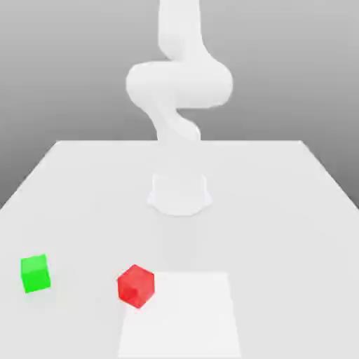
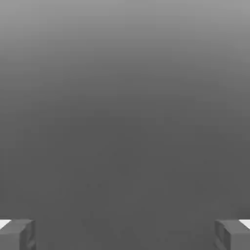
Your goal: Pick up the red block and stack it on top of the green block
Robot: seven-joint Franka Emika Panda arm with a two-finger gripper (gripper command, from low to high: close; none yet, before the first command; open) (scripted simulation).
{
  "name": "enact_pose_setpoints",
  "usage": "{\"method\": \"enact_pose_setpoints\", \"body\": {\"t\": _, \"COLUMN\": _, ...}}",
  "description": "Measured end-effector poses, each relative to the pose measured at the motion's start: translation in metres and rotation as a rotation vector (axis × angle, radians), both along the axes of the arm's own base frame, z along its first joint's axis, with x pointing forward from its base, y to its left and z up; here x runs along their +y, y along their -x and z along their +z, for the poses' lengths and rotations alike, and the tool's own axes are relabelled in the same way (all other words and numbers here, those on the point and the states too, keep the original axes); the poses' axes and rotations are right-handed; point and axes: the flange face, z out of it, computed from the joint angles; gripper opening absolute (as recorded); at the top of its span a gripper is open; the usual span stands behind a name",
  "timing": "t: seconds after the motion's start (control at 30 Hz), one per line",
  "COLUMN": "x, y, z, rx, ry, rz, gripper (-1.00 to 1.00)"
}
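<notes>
Two blocks sit on the white surface (image 1: 84,182) in the exterior view: the red block (image 1: 135,285) toward the near edge, tilted corner-on, and the green block (image 1: 35,273) well apart from it toward the exterior view's left. Behind them the white arm (image 1: 179,91) rises from its base. Hand view: the claw (image 2: 125,234) is spread wide, fingertips (image 2: 17,234) far apart with nothing between them, just gray backdrop.

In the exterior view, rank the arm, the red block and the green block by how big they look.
1. Arm, by far the largest.
2. Red block and green block look about alike; no ranking between them.
</notes>
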Motion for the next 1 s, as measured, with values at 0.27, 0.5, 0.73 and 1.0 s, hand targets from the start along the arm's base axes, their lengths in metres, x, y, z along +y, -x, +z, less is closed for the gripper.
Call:
{"method": "enact_pose_setpoints", "body": {"t": 0.27, "x": -0.039, "y": -0.060, "z": -0.199, "rx": 0.296, "ry": -0.064, "rz": -0.206, "gripper": 0.00}}
{"method": "enact_pose_setpoints", "body": {"t": 0.5, "x": -0.070, "y": -0.032, "z": -0.369, "rx": 0.551, "ry": -0.153, "rz": -0.387, "gripper": 0.00}}
{"method": "enact_pose_setpoints", "body": {"t": 0.73, "x": -0.077, "y": 0.008, "z": -0.477, "rx": 0.690, "ry": -0.216, "rz": -0.489, "gripper": 0.00}}
{"method": "enact_pose_setpoints", "body": {"t": 1.0, "x": -0.076, "y": 0.010, "z": -0.514, "rx": 0.693, "ry": -0.216, "rz": -0.490, "gripper": -1.00}}
